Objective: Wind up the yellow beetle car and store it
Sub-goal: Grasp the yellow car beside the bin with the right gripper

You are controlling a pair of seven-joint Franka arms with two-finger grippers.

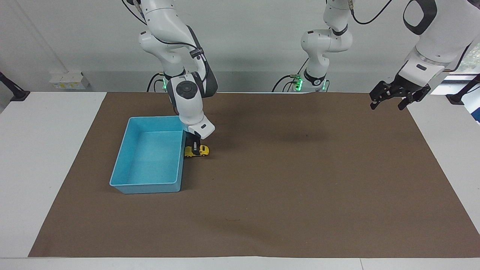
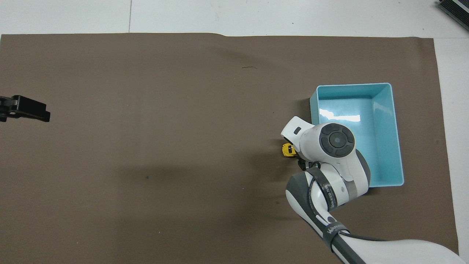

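The yellow beetle car (image 1: 203,151) stands on the brown mat right beside the blue bin (image 1: 147,186), on the bin's side toward the left arm's end of the table. My right gripper (image 1: 195,146) is down on the car's middle, shut on its body. In the overhead view my right arm's wrist covers most of the car (image 2: 287,150), and only one end shows next to the bin (image 2: 398,146). The bin holds nothing. My left gripper (image 1: 390,99) waits open in the air over the mat's edge at the left arm's end; its tip (image 2: 25,109) shows in the overhead view.
The brown mat (image 1: 285,187) covers most of the white table. A white socket box (image 1: 66,80) sits against the wall at the right arm's end. Black clamp mounts (image 1: 13,92) stand at both table ends.
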